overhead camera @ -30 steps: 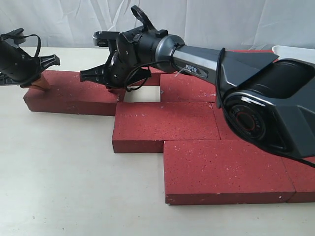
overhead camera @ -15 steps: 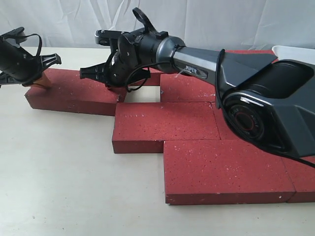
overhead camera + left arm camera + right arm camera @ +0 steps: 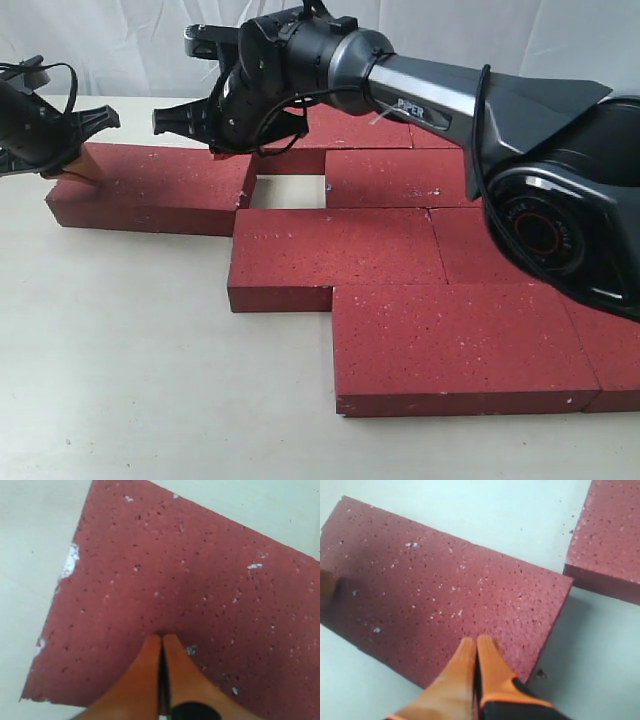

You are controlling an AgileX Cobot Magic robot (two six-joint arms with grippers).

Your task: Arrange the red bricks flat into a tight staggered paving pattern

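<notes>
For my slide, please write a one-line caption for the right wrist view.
Right gripper, jaws shut, over one end of a flat red brick; another brick lies apart.

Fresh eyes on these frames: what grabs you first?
The bulky right arm sweeps in from the right of the exterior view, across a patch of red bricks laid flat and staggered, with one square gap left in it. The leftmost brick juts out from the patch, and the left gripper and right gripper, each shut, sit at its opposite ends.
</notes>
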